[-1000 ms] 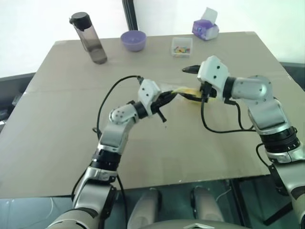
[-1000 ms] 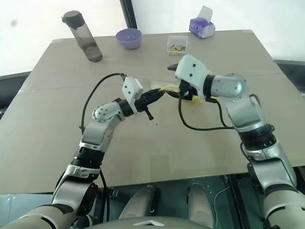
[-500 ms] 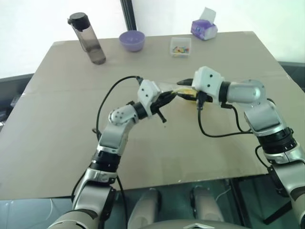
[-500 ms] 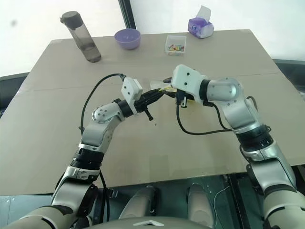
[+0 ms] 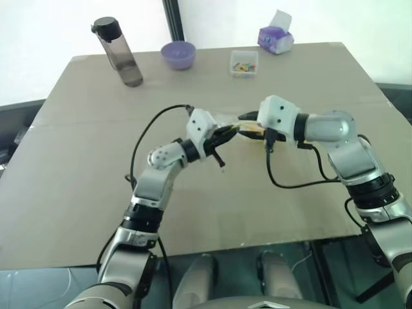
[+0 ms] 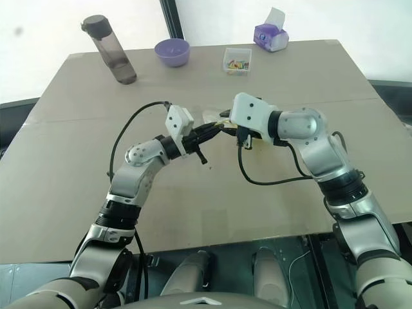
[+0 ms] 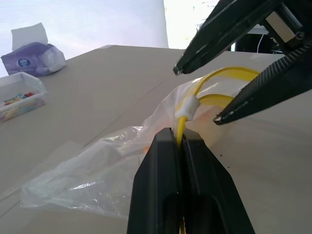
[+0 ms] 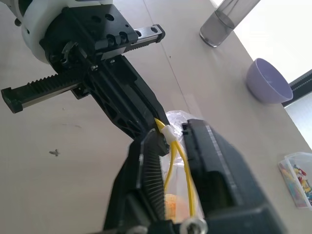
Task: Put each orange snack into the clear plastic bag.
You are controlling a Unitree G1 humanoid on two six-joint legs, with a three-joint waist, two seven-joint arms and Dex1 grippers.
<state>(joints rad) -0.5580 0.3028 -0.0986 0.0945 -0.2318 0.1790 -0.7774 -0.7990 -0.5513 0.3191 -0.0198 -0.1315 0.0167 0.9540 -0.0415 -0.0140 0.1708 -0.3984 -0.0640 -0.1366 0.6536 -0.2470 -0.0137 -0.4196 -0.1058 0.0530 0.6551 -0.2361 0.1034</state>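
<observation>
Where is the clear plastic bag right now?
Mid-table in the left eye view, the clear plastic bag hangs between the left hand and right hand, the left shut on its yellow seal strip, the right still closing.

No legible text, brand, number or sign was found in any view. A small round blue mark is seen on the purple tissue pack [image 7: 30, 56] at the far right of the table [image 5: 96, 193], but its lettering cannot be read. The clear box [image 5: 244, 63] of colourful bits beside it carries no readable label. The dark bottle [image 5: 119, 52] at the far left is unmarked as far as can be told.
</observation>
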